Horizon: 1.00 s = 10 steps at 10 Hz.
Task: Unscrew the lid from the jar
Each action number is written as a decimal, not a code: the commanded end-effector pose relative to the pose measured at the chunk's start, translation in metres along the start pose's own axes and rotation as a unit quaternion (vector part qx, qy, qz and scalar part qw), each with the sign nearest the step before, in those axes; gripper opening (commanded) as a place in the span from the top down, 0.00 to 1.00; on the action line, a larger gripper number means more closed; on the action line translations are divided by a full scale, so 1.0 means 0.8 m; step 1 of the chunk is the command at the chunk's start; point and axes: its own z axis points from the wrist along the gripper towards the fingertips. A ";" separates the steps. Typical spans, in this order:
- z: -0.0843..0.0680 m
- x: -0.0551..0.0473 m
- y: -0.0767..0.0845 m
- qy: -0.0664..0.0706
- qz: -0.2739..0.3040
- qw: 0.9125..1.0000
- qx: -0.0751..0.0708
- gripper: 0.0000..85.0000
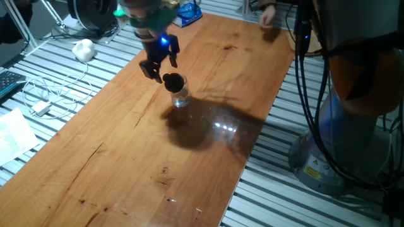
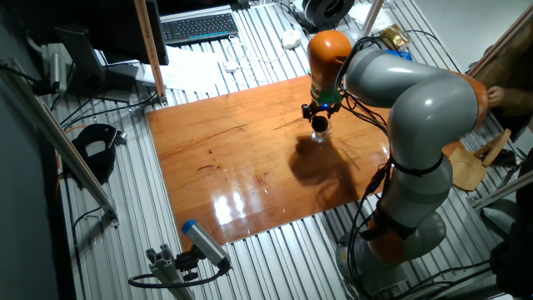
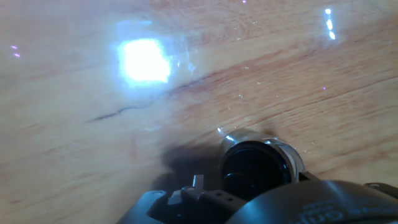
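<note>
The jar point(image 1: 180, 96) is small clear glass and stands upright on the wooden table point(image 1: 126, 145), near the far half. The black lid point(image 1: 173, 81) sits on top of it. My gripper point(image 1: 161, 68) hangs just above and to the left of the lid, fingers spread and holding nothing. In the other fixed view the gripper point(image 2: 320, 114) is right over the jar point(image 2: 321, 131). In the hand view the lid point(image 3: 255, 167) and the jar's glass rim point(image 3: 292, 155) show at the bottom edge, partly hidden by the hand's dark body.
A white object point(image 1: 83, 49) and cables point(image 1: 44, 94) lie on the slatted bench left of the table. A blue bag point(image 1: 188, 12) sits at the far edge. A person's hand point(image 1: 270, 17) rests at the far right corner. The robot base point(image 1: 341, 139) stands right.
</note>
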 end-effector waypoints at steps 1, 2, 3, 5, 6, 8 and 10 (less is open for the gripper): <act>-0.012 -0.001 0.001 0.006 0.003 1.000 -0.005 0.20; -0.018 0.000 0.001 0.007 0.005 1.000 -0.014 0.40; -0.020 0.002 0.002 0.005 0.002 1.000 -0.022 0.60; -0.028 0.003 0.003 0.017 -0.015 0.999 -0.048 1.00; -0.042 0.006 0.004 0.031 -0.031 0.997 -0.062 1.00; -0.051 0.011 -0.001 0.025 -0.054 0.996 -0.064 1.00; -0.051 0.011 -0.001 0.021 -0.061 0.996 -0.064 1.00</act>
